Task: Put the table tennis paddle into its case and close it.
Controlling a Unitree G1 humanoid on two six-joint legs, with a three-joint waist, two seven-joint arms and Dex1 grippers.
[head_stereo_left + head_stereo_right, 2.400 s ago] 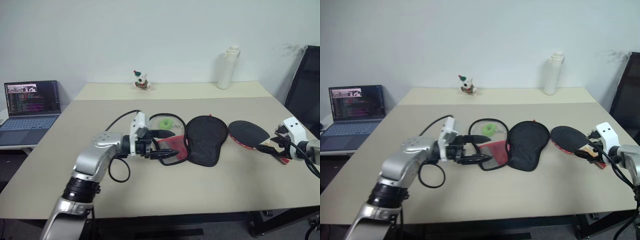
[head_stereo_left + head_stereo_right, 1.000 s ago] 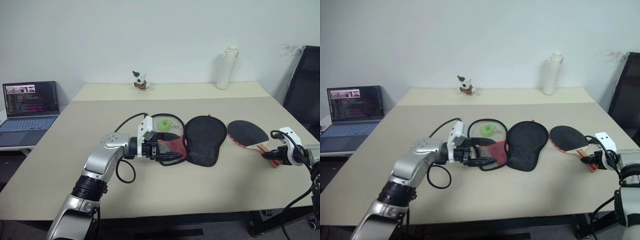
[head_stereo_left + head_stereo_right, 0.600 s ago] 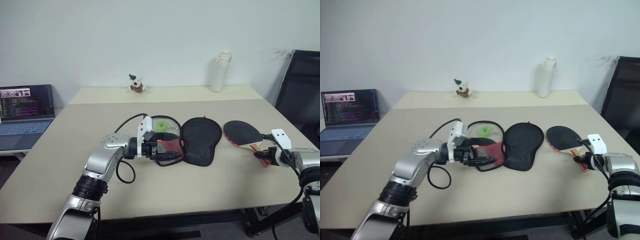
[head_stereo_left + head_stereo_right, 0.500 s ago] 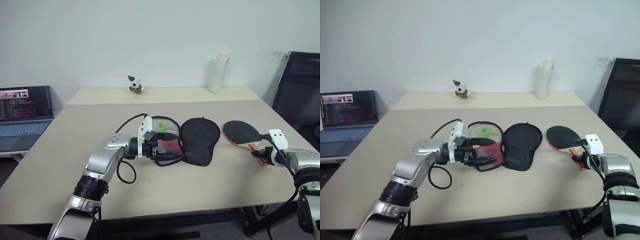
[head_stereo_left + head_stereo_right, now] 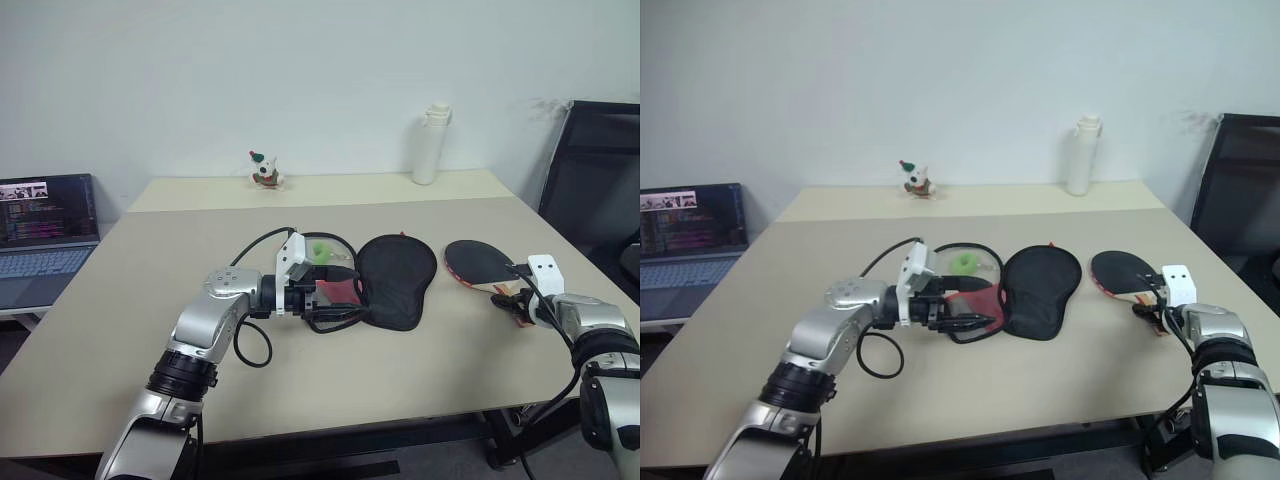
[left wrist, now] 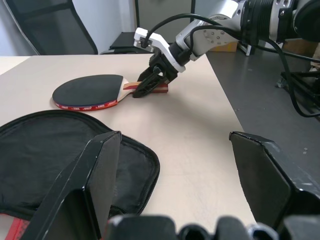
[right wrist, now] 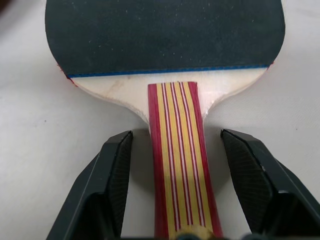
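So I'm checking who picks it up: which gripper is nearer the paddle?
Right. The right gripper straddles the table tennis paddle handle, fingers apart. The left gripper is across the table at the case.

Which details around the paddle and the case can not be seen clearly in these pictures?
- Paddle: handle end cut off by the right wrist view's edge, between the open right gripper.
- Case: its zip is too small in the eye views; the left gripper covers its red end.
- Green object in the case: too small to name.
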